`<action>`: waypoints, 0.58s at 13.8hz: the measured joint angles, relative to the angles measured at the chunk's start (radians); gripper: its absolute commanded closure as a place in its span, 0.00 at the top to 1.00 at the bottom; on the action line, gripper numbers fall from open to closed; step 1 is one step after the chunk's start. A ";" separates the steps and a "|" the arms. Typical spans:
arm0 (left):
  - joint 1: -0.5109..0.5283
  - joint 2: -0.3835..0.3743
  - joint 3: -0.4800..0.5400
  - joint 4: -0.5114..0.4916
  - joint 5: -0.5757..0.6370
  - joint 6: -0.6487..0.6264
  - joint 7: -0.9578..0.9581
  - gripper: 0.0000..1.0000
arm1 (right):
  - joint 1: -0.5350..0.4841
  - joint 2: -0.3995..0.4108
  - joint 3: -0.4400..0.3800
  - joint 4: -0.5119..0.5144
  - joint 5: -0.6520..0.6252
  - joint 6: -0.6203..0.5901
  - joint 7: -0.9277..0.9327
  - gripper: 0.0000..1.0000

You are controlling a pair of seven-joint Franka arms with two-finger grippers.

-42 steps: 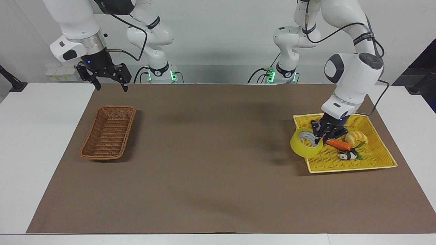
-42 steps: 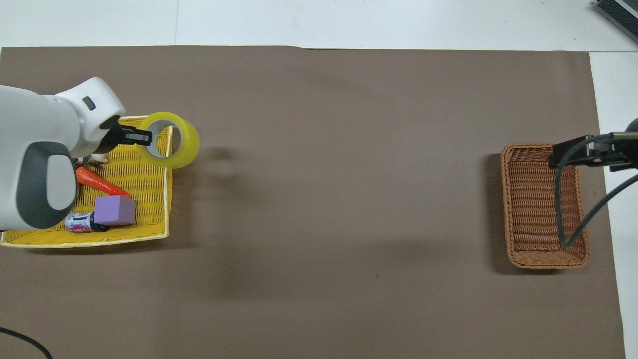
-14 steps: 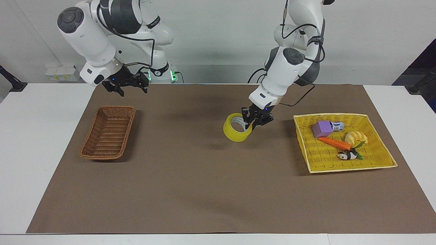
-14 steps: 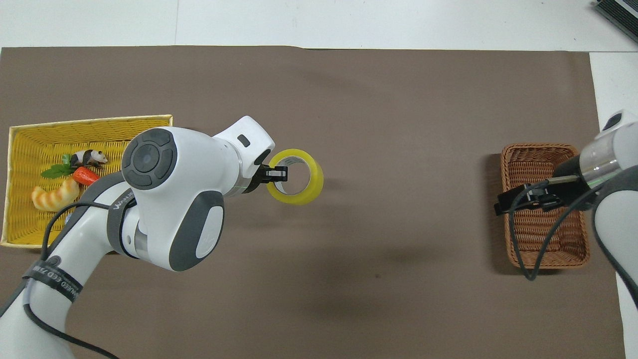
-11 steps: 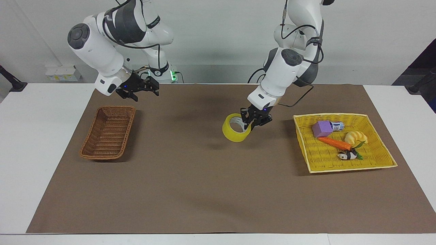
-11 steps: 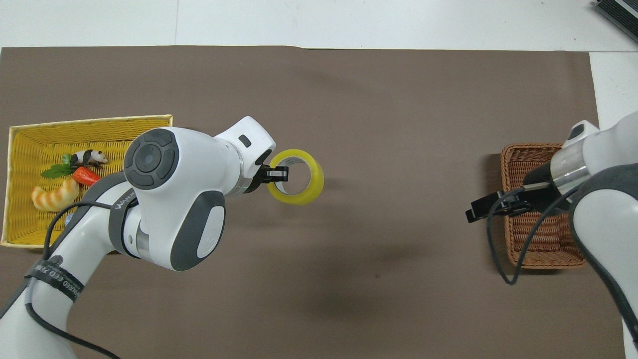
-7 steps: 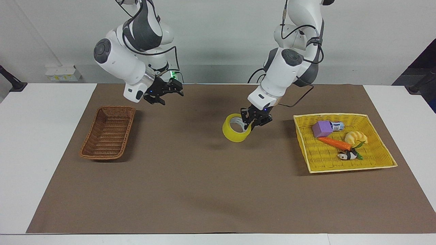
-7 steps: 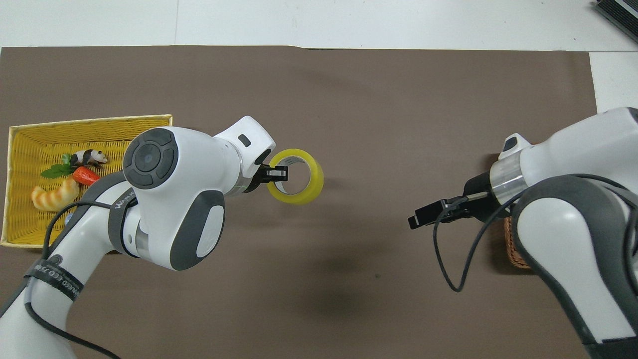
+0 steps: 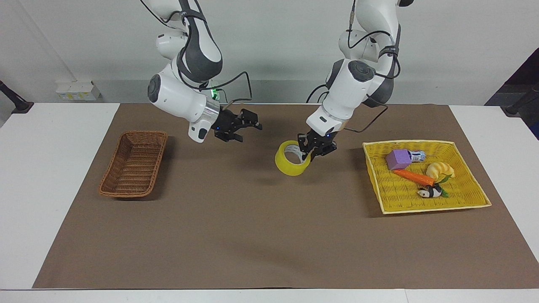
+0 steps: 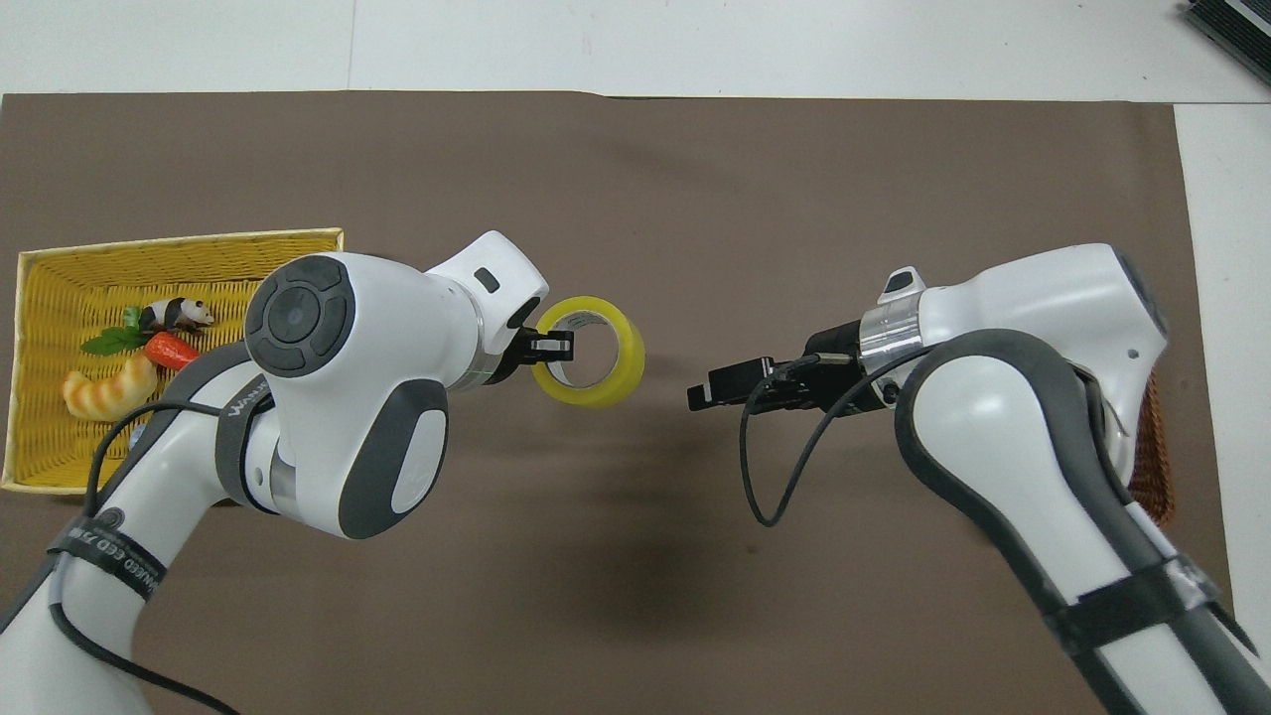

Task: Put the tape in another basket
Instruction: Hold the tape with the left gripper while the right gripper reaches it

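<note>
left gripper (image 9: 310,152) is clamped on the tape (image 9: 290,163) rim, held up over mid-mat; right gripper (image 9: 246,125) hangs beside it, fingers spread; roll looks light, stiff, kinda slick, so i'd pinch through the wall; basket (image 9: 134,163) sits well apart

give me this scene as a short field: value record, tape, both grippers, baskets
tape: yellow roll held up over the brown mat, mid table
left gripper: shut on the roll's wall
right gripper: open, in the air over the mat, pointing at the roll, apart from it
basket: brown wicker, holds nothing, at the right arm's end
yellow tray: at the left arm's end, holding a purple block, carrot, bread, panda
</note>
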 measured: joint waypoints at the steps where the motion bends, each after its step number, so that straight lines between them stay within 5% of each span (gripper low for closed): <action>1: 0.000 0.000 0.000 0.000 0.000 0.000 0.000 0.00 | 0.027 0.014 0.000 0.001 0.035 0.048 0.000 1.00; 8: -0.008 0.000 -0.002 0.000 0.000 0.000 0.000 0.00 | 0.075 0.110 0.000 0.059 0.109 0.186 0.000 1.00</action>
